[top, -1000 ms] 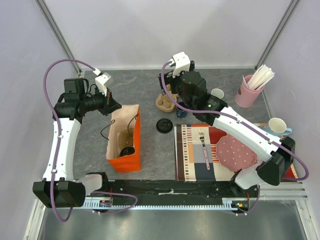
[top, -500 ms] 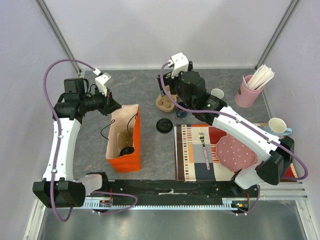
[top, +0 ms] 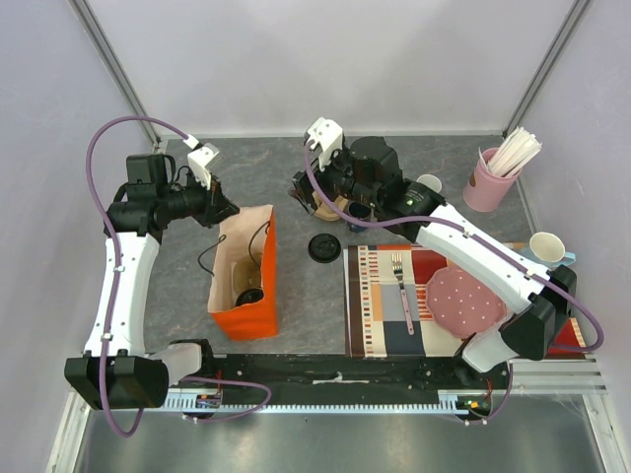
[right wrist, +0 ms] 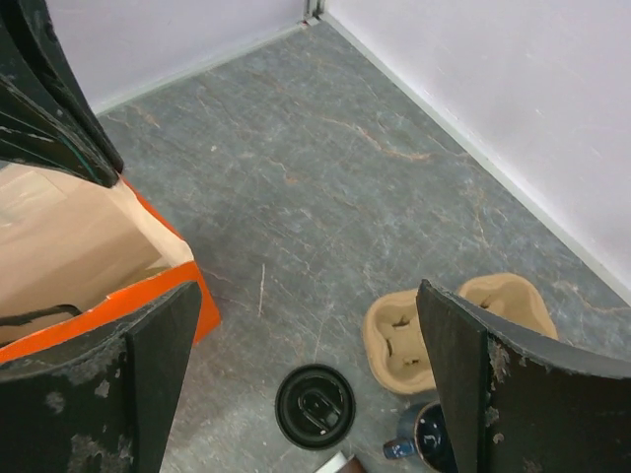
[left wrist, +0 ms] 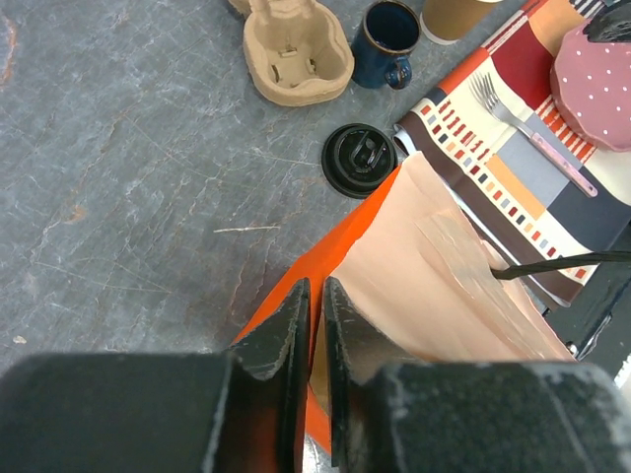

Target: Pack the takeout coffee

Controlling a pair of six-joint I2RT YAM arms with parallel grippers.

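- Counter (top: 266, 168): grey, stone-patterned.
- Orange bag (top: 258, 317): stands upright with its mouth open, left of centre.
- Right gripper (right wrist: 306, 296): spread wide and empty, hovering above the counter beside the bag.
- Left gripper (left wrist: 314, 288): pressed nearly together on the bag's far rim.
- Takeout coffee (top: 250, 296): at the bottom of the bag, black lid up.

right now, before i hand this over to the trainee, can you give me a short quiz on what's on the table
1. True or false: the right end effector is open and holds nothing.
2. Which of these lies on the striped placemat? A the fork; B the dark blue mug; C the loose black lid.
3. What is the left end effector pinching?
Key: 1 true; 2 A; 3 the rim of the orange bag.
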